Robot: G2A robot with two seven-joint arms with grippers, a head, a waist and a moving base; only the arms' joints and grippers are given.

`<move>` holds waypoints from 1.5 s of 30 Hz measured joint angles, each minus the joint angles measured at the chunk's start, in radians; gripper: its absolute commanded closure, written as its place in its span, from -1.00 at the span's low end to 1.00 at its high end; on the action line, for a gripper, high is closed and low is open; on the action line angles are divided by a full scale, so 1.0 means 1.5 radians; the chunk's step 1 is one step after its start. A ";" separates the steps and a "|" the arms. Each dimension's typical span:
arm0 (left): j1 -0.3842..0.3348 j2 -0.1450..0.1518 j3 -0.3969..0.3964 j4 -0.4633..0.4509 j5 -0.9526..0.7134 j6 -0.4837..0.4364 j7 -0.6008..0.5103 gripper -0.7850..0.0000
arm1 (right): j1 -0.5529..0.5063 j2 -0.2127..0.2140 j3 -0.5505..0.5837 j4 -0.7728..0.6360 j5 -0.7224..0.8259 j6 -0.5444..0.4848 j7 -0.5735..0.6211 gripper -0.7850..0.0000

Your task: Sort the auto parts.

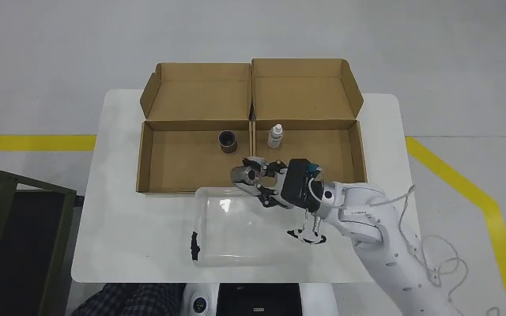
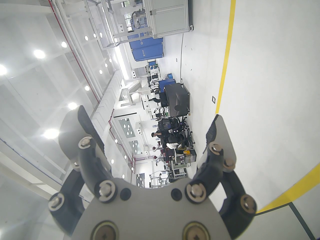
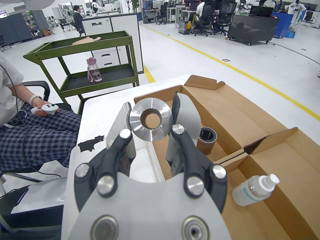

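Right hand [image 3: 152,104] clamped on metal ring [image 3: 152,134], centre of top view, above lower right corner of left box [image 1: 170,158]. I'd nudge it up-frame past the wall, lower beside dark sleeve [image 1: 228,141] without touching, release low. Left hand [image 2: 150,116] open, holding nothing.

Right arm [image 1: 371,225], white, jointed: comes in from the lower right of the top view and runs toward its middle, black wrist [image 1: 297,183] leading.
Right claw [image 3: 152,111]: both fingers [image 3: 186,116] pressed against the rim of a silver metal disc with a centre hole [image 3: 150,134], disc face toward the wrist camera.
Left claw [image 2: 150,116]: jaws wide apart.
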 measured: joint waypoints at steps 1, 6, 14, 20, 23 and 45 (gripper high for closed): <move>0.000 0.000 0.000 0.000 0.000 0.000 0.000 -1.00 | 0.007 -0.001 -0.005 0.006 -0.001 0.005 0.002 1.00; 0.000 0.000 0.000 0.000 0.000 0.000 0.000 -1.00 | 0.045 -0.009 -0.034 0.041 -0.008 0.031 0.008 1.00; 0.000 0.000 0.000 0.000 0.000 0.000 0.000 -1.00 | 0.113 -0.024 -0.087 0.086 -0.050 0.076 0.072 1.00; 0.000 0.000 0.000 0.000 0.000 0.000 0.000 -1.00 | 0.178 -0.040 -0.140 0.148 -0.066 0.084 0.121 1.00; 0.000 0.000 0.000 0.000 0.000 0.000 0.000 -1.00 | 0.210 -0.050 -0.166 0.182 -0.066 0.089 0.142 1.00; 0.000 0.000 0.000 0.000 0.000 0.000 0.000 -1.00 | 0.353 -0.116 -0.291 0.373 -0.045 0.101 0.253 1.00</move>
